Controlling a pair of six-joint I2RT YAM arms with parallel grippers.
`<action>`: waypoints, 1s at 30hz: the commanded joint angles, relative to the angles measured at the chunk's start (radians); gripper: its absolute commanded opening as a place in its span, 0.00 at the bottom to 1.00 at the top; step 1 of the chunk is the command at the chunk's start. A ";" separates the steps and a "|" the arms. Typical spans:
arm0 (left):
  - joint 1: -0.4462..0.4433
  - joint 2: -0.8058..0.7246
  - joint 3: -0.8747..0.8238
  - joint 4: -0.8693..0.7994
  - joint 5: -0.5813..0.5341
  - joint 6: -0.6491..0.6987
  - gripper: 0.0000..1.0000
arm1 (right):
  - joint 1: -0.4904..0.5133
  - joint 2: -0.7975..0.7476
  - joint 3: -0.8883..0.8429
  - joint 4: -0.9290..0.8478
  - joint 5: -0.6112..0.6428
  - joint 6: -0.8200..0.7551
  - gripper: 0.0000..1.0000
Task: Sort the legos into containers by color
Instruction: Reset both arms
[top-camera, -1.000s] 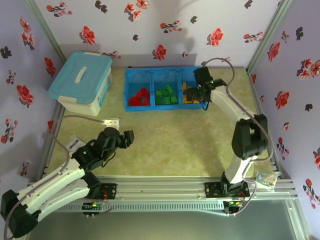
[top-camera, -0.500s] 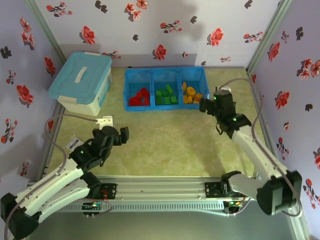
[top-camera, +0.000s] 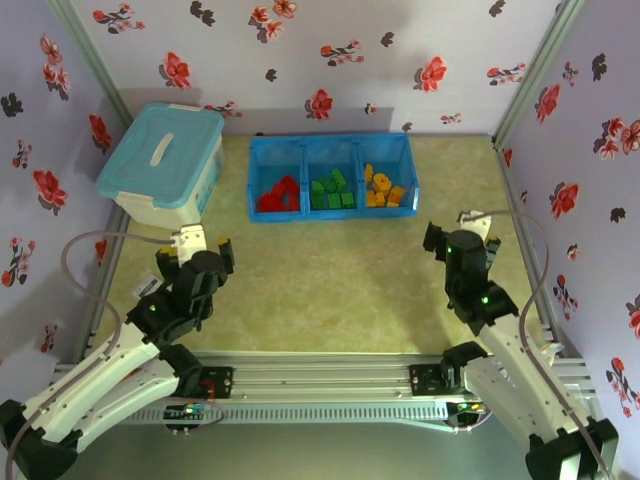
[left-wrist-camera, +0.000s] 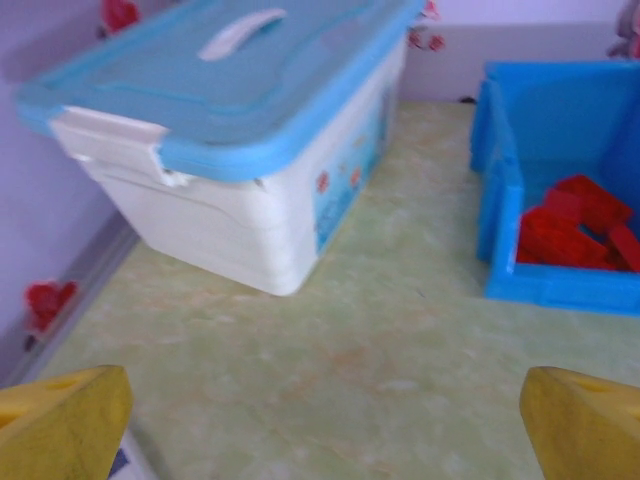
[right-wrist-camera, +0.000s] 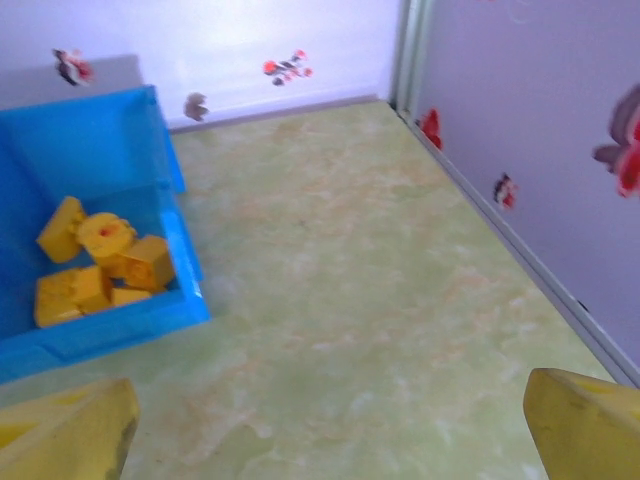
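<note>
The long bright blue tray sits at the far side of the table, close to the flowered back wall, its three compartments side by side. Seen from behind the arms, the left compartment holds the red legos, the middle one the green legos, and the right one the orange-yellow legos. Each colour lies within its own compartment, the bricks heaped loosely; from overhead they are too small and crowded for me to count reliably. The pale blue tub, its white-handled lid on, stands just to the left of the tray, near it but apart. The left gripper hangs over the near-left part of the table, well apart from the tray and pointing toward the tub. Its jaws stand wide apart, the yellow fingertips at opposite edges of its wrist view with bare table between them. The right gripper hangs over the near-right part of the table, nearer the tray's right end but not touching it. Its jaws are likewise spread wide, fingertips at the edges of its wrist view with table surface between them. Neither gripper holds a brick.
</note>
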 joint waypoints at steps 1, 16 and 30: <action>0.008 -0.041 -0.038 0.017 -0.179 0.049 1.00 | 0.000 -0.104 -0.088 0.053 0.095 0.048 0.99; 0.011 -0.168 -0.324 0.352 -0.265 0.343 1.00 | 0.002 -0.546 -0.337 -0.078 0.141 -0.043 0.99; 0.041 -0.142 -0.453 0.506 -0.258 0.342 1.00 | 0.002 -0.545 -0.380 -0.028 0.137 -0.034 0.99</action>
